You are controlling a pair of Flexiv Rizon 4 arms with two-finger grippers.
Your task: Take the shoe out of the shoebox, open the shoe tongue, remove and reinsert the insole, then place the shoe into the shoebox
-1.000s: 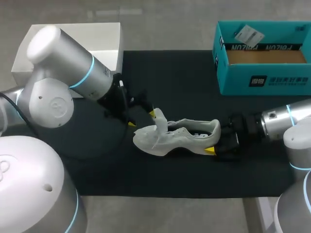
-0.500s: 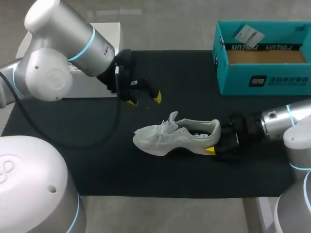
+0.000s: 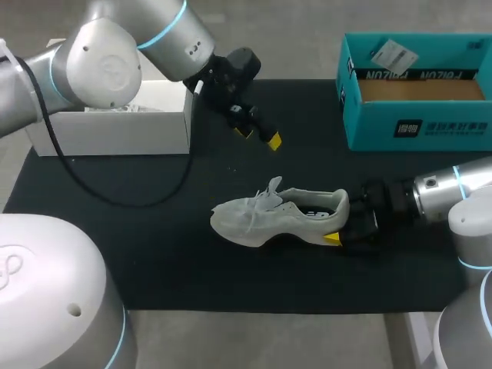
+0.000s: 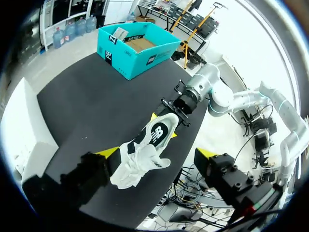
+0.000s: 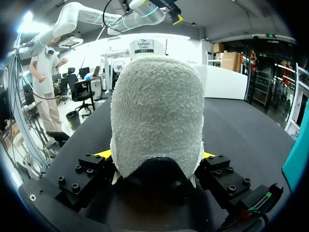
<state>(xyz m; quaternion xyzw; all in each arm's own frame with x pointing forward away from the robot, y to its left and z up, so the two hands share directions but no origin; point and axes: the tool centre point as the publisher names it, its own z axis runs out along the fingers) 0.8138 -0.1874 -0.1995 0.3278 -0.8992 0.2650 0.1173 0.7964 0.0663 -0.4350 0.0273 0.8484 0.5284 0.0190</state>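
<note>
1. One surface (image 3: 154, 254) carries the shoe (image 3: 280, 215), well apart from the teal shoebox (image 3: 430, 127).
2. Right hand (image 3: 344, 223) pinches its heel alone; a hard tongue pull may twist it loose.
3. Left hand (image 3: 259, 137), spread, hangs above; loose laces could snag a finger.

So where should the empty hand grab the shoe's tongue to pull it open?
Pinch the loose top tip of the tongue, coming straight down from above. It sticks up over the laces, clear of the rest of the shoe, so the open left hand could probably close on it. The right hand holds the heel, which should steady the shoe.
</note>
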